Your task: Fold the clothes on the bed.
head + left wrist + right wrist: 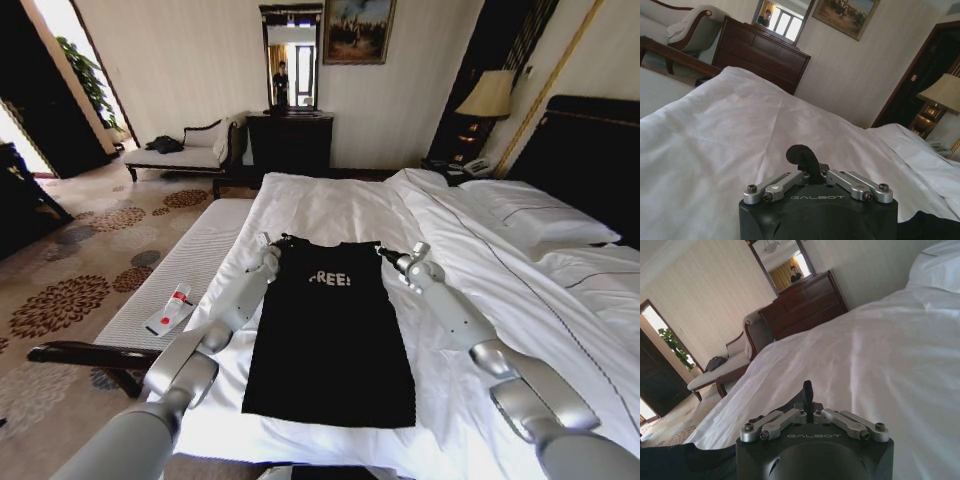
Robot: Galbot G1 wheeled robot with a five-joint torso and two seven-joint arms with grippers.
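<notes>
1. The black T-shirt (330,335) is held up over the bed (330,205), sleeves already folded in.
2. The left hand (272,243) and right hand (392,256) each pinch a shoulder corner, closed on fabric.
3. Uneven pulling would likely skew the fold; a thin pinch could slip free.

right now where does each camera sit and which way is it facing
Head view: from the robot's head, looking forward and down at the black T-shirt held up over the bed; both arms reach in, left pincer and right pincer at the shirt's shoulders.
Left wrist view: on the left wrist, low over the duvet, facing the dresser; its own pincer is shut on black fabric.
Right wrist view: on the right wrist, facing the same dresser; its pincer is shut likewise.
Shared: all three show bed, dresser and mirror.
</notes>
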